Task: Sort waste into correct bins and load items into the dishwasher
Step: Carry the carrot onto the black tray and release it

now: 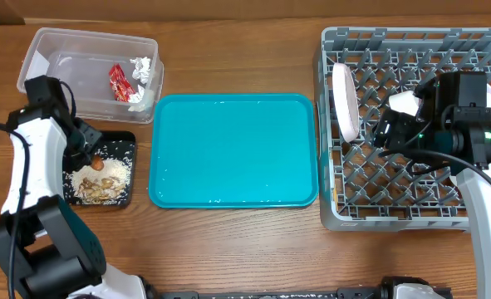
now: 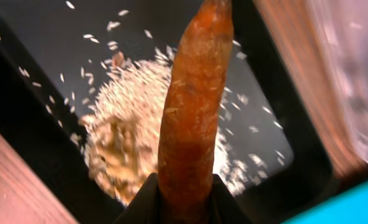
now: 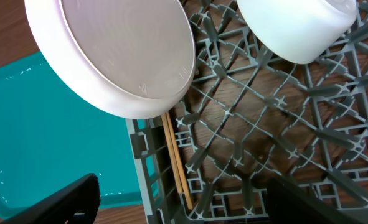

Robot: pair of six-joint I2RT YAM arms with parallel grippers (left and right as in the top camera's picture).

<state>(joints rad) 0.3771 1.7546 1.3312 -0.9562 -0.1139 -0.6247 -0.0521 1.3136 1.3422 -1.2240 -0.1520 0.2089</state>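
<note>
The left claw [image 2: 185,202] pinches the carrot piece [image 2: 193,112] by its end, above the black tray [image 2: 34,74] and its rice [image 2: 140,124]. Released off-centre, it could roll past the tray's rim onto the tabletop [image 1: 228,249]. The right claw [image 1: 386,129] stands open, far from the tray.

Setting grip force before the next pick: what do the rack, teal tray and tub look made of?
Rack: grey moulded plastic, matte, judging by its thin lattice ribs. Teal tray: probably plastic, glossy; it shows light glints. Tub: clear plastic, with see-through, slightly cloudy walls.
</note>
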